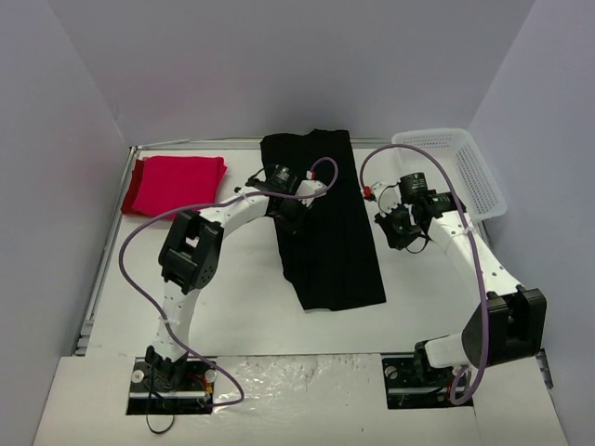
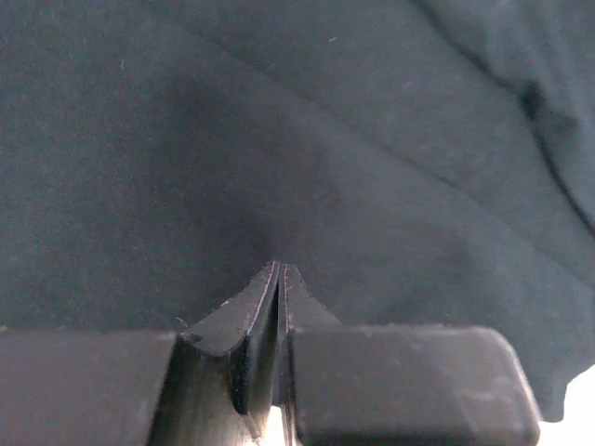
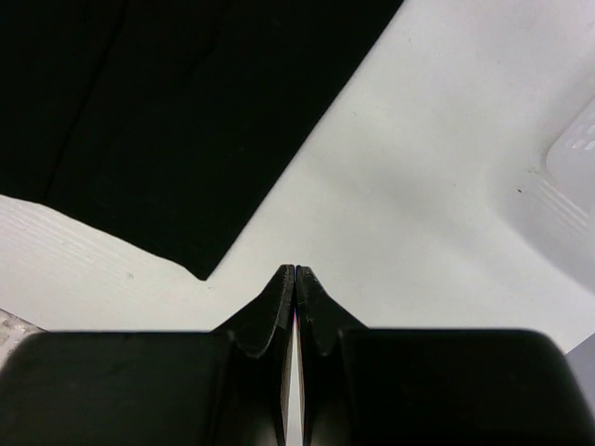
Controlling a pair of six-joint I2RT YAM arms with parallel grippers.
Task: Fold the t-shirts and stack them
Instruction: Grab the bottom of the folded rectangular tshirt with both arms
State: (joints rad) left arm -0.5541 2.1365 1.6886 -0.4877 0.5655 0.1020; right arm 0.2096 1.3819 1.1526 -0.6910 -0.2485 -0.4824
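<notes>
The black t-shirt [image 1: 330, 232] lies folded into a long strip down the middle of the table. The red t-shirt [image 1: 175, 182] lies folded at the back left. My left gripper [image 1: 294, 210] is over the black shirt's left edge. In the left wrist view it [image 2: 281, 266] is shut, tips just above the black cloth [image 2: 279, 130], with nothing between them. My right gripper [image 1: 398, 232] is to the right of the black shirt. In the right wrist view it [image 3: 295, 269] is shut and empty over bare table, with the shirt's corner [image 3: 167, 111] ahead to the left.
A white mesh basket [image 1: 460, 167] stands at the back right, close behind the right arm; part of its corner [image 3: 575, 163] shows in the right wrist view. White walls close in the table on the left, back and right.
</notes>
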